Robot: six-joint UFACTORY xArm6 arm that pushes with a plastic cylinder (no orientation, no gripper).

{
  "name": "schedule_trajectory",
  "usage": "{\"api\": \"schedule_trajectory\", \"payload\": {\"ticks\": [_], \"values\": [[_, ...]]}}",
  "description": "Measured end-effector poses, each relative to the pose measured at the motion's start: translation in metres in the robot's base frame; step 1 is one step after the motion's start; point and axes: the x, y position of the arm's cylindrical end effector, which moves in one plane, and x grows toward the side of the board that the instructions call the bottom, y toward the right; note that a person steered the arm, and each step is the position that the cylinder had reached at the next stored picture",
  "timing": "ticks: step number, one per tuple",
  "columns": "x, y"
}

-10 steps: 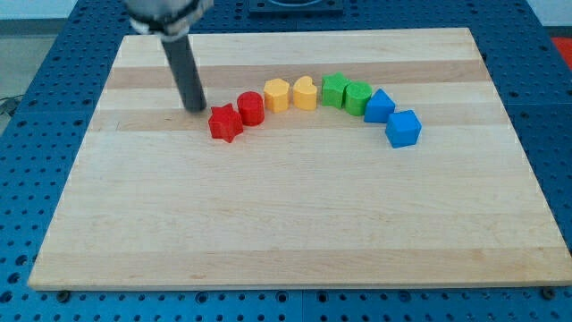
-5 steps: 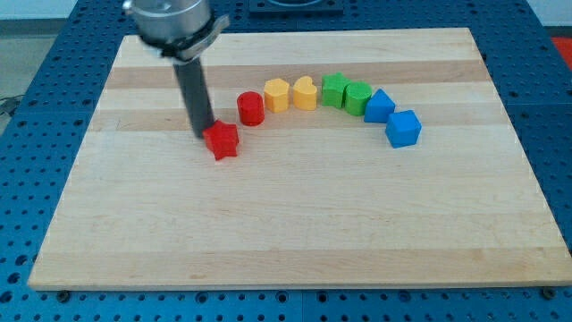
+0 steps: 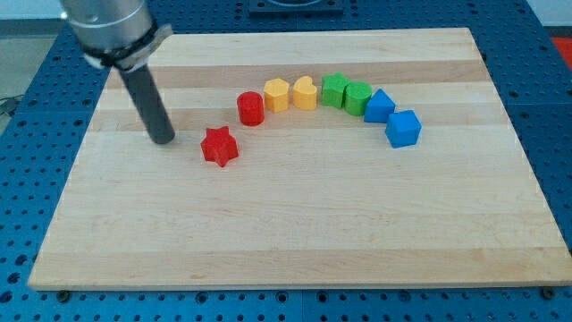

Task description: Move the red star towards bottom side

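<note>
Eight blocks, two per colour; my tip left of red star, apart

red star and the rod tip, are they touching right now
Apart. The camera view shows bare wood between my tip and the red star, which lies to the tip's right.

A wooden board fills most of the frame, resting on a blue perforated surface. In the upper middle, blocks curve in an arc: a red cylinder, then two yellow blocks side by side, two green blocks touching, a blue block, and a blue cube lowest at the arc's right end.
</note>
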Motion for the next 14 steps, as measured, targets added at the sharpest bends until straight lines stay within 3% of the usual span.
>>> {"api": "schedule_trajectory", "payload": {"ticks": [5,6,8,9,10,11,14], "values": [[0.002,0.065],[0.076,0.034],[0.094,0.017],[0.008,-0.008],[-0.037,-0.009],[-0.023,0.052],[-0.018,0.081]]}}
